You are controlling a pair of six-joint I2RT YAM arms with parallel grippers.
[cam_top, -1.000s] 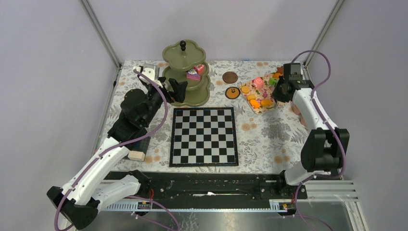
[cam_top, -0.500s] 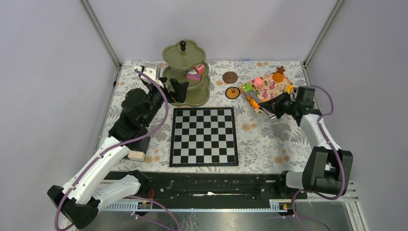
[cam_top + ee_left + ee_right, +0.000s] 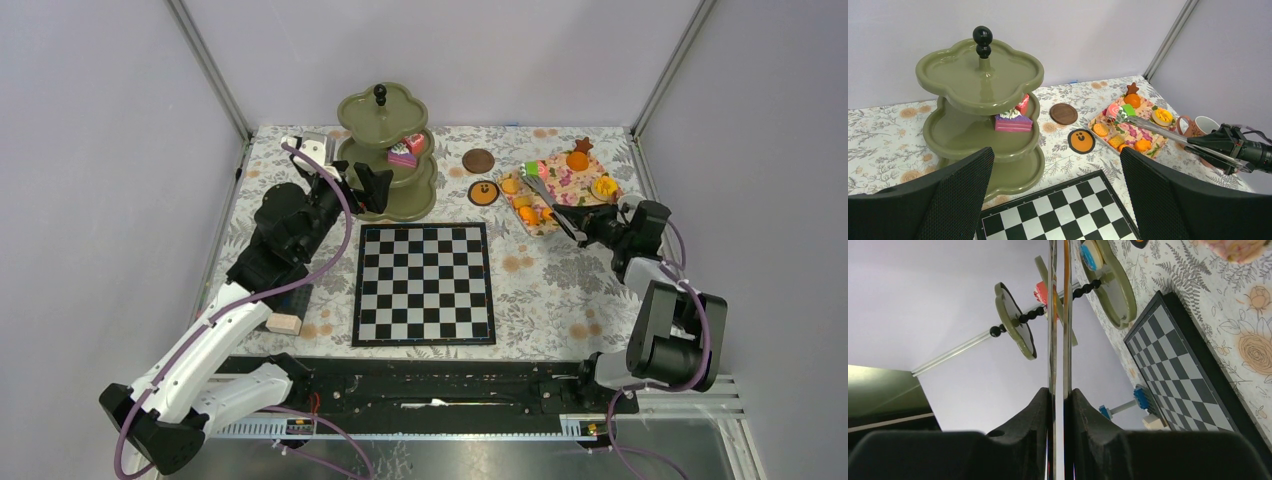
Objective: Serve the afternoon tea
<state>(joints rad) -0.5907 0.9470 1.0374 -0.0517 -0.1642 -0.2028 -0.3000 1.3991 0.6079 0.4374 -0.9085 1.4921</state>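
Since one second ago, the right arm has turned its gripper to a shallow slant by the right edge of the tray. The left arm has not shifted. We read the scene from the near edge outward.

1. The chessboard [image 3: 424,283] lies flat at table centre and is no part of the task.
2. The right gripper [image 3: 586,225] has its fingers pressed onto the handle end of the metal tongs [image 3: 548,200], which run away from it toward the far left. In the right wrist view the two blades lie almost together.
3. The tray [image 3: 565,182] sits right of centre. The tong tips now reach over its left part among the pastries [image 3: 530,213], close to a green piece [image 3: 530,168]. We cannot tell whether the tips grip any item. A cup [image 3: 1204,125] stands just beside the right gripper.
4. The left gripper [image 3: 366,186] has its fingers spread wide and empty, high above the table in front of the stand.
5. The stand [image 3: 385,150] is upright near the far edge. One pink cake slice [image 3: 405,152] sits on its middle tier.

Judgement: the arm has exchanged a top-down approach for a shallow side approach with the tongs. We judge the serving to be at an early stage, since most pastries are on the tray and the next transfer to the stand is not yet made.
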